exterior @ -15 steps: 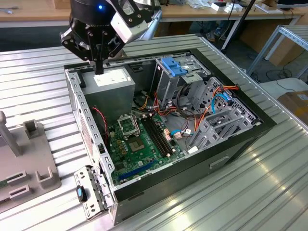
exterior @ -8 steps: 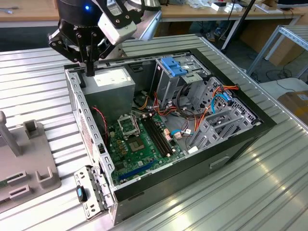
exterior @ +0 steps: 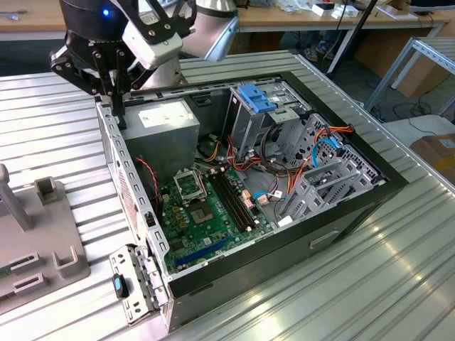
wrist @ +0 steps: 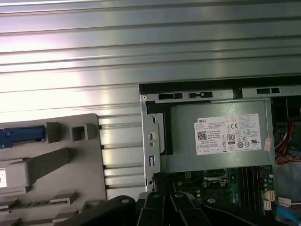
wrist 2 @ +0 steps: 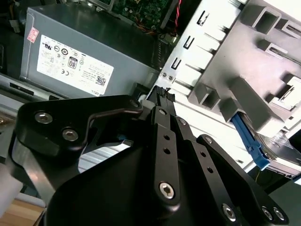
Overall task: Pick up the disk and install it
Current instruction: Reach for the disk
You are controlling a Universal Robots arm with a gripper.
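The disk (wrist 2: 257,151) lies in a grey holder (wrist 2: 221,70); its bright blue carrier edge and a bit of its metal body show in the second wrist view. In the first wrist view the disk's blue edge (wrist: 19,135) sits at the holder's (wrist: 51,160) side. My gripper (exterior: 119,114) hangs over the rear corner of the open computer case (exterior: 284,234), beside the grey power supply (exterior: 163,124). Its black fingers (wrist 2: 162,122) are pressed together with nothing between them. The gripper (wrist 2: 160,92) is apart from the disk.
Inside the case are a green motherboard (exterior: 206,213), coloured cables and a metal drive cage (exterior: 266,117) topped by a light blue latch (exterior: 257,97). The grey holder (exterior: 35,249) rests on the ribbed metal table (exterior: 370,284) at the exterior view's left.
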